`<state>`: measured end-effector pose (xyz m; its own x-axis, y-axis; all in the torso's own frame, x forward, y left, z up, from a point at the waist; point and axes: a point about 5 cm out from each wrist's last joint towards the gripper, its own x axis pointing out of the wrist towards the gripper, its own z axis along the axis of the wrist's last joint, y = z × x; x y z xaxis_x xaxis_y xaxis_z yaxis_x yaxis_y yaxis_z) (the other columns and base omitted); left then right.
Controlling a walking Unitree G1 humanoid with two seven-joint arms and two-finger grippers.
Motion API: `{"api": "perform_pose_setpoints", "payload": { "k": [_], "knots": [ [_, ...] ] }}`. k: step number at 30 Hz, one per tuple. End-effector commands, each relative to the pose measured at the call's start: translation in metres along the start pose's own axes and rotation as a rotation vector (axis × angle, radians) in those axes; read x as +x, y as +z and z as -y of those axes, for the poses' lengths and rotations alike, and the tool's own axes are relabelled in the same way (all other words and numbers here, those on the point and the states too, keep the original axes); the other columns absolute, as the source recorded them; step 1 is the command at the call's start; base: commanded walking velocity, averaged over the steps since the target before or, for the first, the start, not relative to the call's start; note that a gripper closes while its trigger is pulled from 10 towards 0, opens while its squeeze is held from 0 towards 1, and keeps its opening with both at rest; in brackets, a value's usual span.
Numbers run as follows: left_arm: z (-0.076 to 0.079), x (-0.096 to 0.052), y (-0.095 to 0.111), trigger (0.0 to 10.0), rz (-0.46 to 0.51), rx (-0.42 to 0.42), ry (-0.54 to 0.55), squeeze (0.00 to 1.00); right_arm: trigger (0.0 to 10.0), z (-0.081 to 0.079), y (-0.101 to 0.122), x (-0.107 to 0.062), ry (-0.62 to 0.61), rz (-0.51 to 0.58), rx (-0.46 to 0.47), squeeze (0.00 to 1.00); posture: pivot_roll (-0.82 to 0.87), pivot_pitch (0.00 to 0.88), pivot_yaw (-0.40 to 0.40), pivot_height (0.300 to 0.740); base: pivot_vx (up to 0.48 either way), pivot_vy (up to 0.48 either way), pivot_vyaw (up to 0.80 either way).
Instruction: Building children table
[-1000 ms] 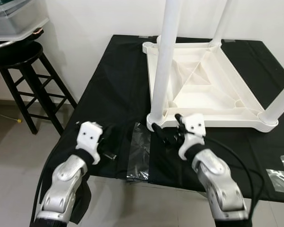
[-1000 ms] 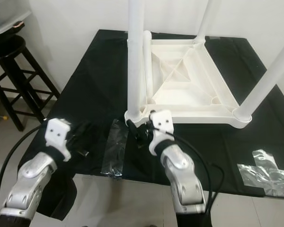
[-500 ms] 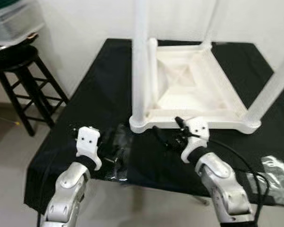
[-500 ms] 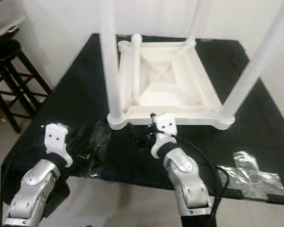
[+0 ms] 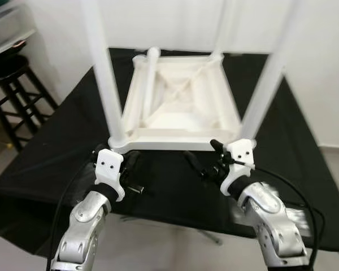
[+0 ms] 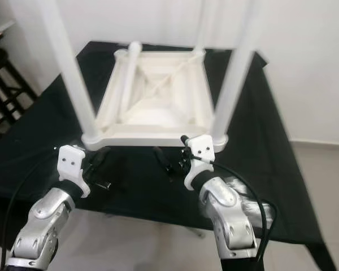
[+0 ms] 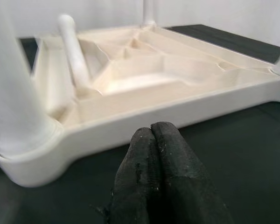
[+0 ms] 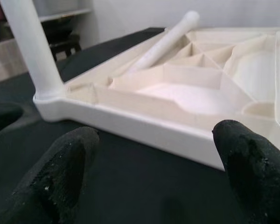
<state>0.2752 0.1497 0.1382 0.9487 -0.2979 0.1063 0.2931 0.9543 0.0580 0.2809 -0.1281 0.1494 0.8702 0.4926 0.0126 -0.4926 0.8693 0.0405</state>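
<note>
A white plastic children's tabletop lies upside down on a black cloth-covered table, its ribbed underside facing up. Three white round legs stand upright in its corner sockets: the near-left leg, the near-right leg and a far leg. A fourth white leg, not mounted, lies loose along the tabletop's left rim, one end sticking up past the far-left corner.

The left gripper hovers over the black cloth just in front of the tabletop's near edge, below the near-left leg's socket. In the left wrist view its two black fingers are pressed together with nothing between them, and the tabletop's cream-white rim runs just ahead of the tips.

The right gripper sits to the right of the left one, also just short of the near rim, towards the near-right leg. In the right wrist view its black fingertips are spread wide apart and hold nothing; the rim and the loose leg lie beyond the gap.

A black wooden stool stands on the floor well off to the left of the left gripper.
</note>
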Motion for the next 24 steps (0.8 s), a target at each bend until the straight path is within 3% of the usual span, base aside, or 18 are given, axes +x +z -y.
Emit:
{"api": "perform_pose_setpoints", "payload": {
  "k": [1,24],
  "knots": [
    [-0.0034,-0.0034,-0.0030,10.0,-0.022,0.005,0.012,0.00,10.0,-0.0034,-0.0008,0.0007,0.018,0.003,0.012,0.00,0.04,0.118,-0.007,0.740,0.000,-0.450,0.00],
    [0.0001,0.0002,0.0000,10.0,-0.014,0.019,-0.016,0.00,10.0,0.0056,-0.0026,0.0025,-0.038,-0.006,0.008,0.00,0.03,0.121,-0.013,0.740,0.000,-0.449,0.00]
  ]
}}
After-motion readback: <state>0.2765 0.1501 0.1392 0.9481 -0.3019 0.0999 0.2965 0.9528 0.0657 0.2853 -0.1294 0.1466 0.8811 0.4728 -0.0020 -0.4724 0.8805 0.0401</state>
